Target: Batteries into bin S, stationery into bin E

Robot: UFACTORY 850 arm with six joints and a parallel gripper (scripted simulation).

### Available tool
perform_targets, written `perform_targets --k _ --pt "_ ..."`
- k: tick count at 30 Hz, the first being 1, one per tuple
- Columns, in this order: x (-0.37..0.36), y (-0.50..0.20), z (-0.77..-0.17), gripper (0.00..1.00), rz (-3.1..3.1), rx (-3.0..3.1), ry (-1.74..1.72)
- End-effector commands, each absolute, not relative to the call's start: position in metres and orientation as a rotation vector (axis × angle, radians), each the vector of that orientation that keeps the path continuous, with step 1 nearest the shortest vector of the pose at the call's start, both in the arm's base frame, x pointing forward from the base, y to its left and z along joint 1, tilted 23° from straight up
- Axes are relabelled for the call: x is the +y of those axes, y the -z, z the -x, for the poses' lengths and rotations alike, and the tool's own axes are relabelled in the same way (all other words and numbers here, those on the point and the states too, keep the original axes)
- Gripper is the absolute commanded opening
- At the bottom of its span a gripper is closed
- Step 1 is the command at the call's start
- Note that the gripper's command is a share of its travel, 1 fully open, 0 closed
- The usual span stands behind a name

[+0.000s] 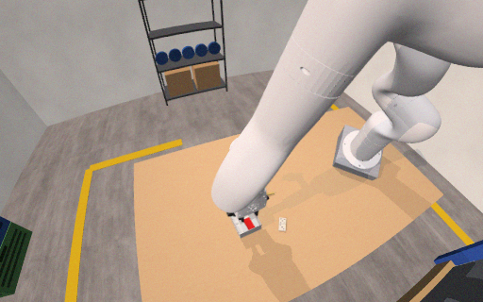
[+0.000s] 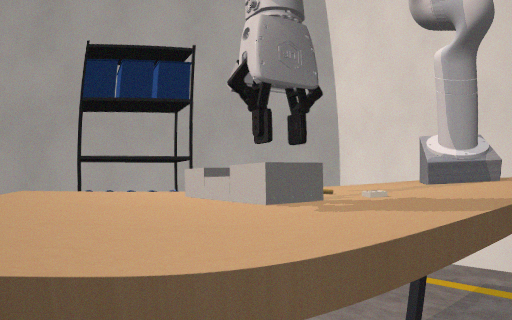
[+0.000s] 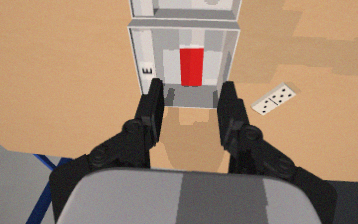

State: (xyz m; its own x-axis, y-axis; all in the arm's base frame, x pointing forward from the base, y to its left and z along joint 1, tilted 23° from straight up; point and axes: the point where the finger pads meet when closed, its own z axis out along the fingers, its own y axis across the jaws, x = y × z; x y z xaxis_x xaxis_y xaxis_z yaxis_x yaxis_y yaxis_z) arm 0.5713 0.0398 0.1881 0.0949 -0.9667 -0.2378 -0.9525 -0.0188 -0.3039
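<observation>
In the top view, the white arm (image 1: 283, 118) is reaching from its grey base (image 1: 374, 173) over the tan table (image 1: 189, 245). Under the wrist, the grey bin (image 1: 241, 228) is partly showing, with the red block (image 1: 248, 223) lying inside it. A white domino (image 1: 282, 224) is lying on the table just beside the bin, not touching it. A thin yellow thing (image 1: 271, 193) is sticking out near the wrist; what it is cannot be told. A shelf rack (image 1: 166, 94) is standing by the far wall.

In the exterior view, the gripper (image 2: 279, 131) is hanging above the bin (image 2: 295, 182), well clear of its top edge. Its jaws are standing apart and nothing is between them. The two bins are standing side by side on the table (image 2: 150, 235). The domino (image 2: 375, 193) is lying flat to the right, near the arm's base (image 2: 492, 167).

In the wrist view, the two black fingers are spread, and the bin marked E (image 3: 145, 60) is showing between and beyond them. The red block (image 3: 191, 66) is resting on the floor of this bin, free of the fingers. The second bin (image 3: 142, 7) is touching the first on its far side. The domino (image 3: 274, 98) is lying tilted on the table (image 3: 65, 75) to the right of the bin.
</observation>
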Motion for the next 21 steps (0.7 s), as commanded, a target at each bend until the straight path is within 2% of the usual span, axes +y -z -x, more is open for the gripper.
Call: perform_targets --k 1,21 --pt "0.036 -0.202 -0.568 1.00 1.998 1.882 0.054" --pt "0.018 -0.269 -0.548 1.00 1.998 1.882 0.054"
